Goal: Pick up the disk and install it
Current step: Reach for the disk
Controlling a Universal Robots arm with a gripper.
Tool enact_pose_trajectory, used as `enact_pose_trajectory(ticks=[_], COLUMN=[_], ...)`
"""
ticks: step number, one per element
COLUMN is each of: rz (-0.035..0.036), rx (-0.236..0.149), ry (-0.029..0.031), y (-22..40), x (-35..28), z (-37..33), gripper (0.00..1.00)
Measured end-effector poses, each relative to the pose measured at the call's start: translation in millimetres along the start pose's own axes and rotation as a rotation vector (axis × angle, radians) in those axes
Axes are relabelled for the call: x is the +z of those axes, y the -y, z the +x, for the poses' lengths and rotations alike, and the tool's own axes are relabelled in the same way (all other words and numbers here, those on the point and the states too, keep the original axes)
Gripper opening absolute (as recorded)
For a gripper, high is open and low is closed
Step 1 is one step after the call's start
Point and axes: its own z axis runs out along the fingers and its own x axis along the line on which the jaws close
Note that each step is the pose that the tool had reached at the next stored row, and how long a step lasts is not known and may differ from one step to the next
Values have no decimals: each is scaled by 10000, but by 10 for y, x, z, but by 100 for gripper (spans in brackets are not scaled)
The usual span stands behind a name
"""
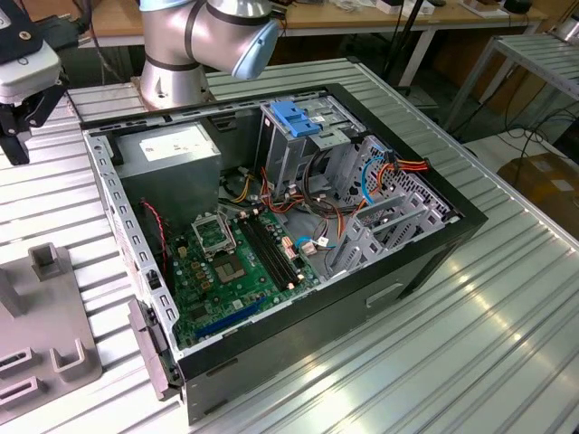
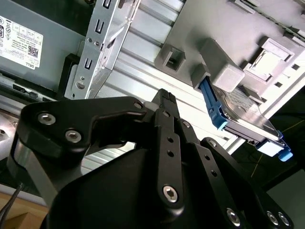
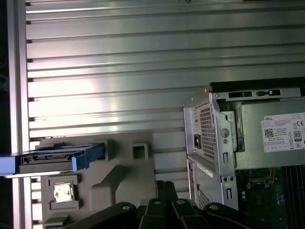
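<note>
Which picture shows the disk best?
The second wrist view. There the disk shows its grey metal face and blue rail, held in the grey holder. The first wrist view shows the disk edge-on, as a thin strip with blue ends. The exterior view catches part of the holder.

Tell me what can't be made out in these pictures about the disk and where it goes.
- The disk: in the second wrist view, one end is tucked behind the grey holder; in the first wrist view, the picture's edge cuts it off.
- The grey holder, exterior view: cut by the exterior view's left edge.
- The drive cage, exterior view: its inside is hidden by the blue bracket and its own walls.
</note>
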Motion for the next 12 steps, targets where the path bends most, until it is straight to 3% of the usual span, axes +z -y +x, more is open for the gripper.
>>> enact_pose_trajectory(ticks=[6,8,12], rz=[0,1,7], rx=[0,0,5], ry=[0,-5,-96], y=[4,-6,-13], x=[-4,-6,-7], z=[183,274,390], gripper=[11,11,11])
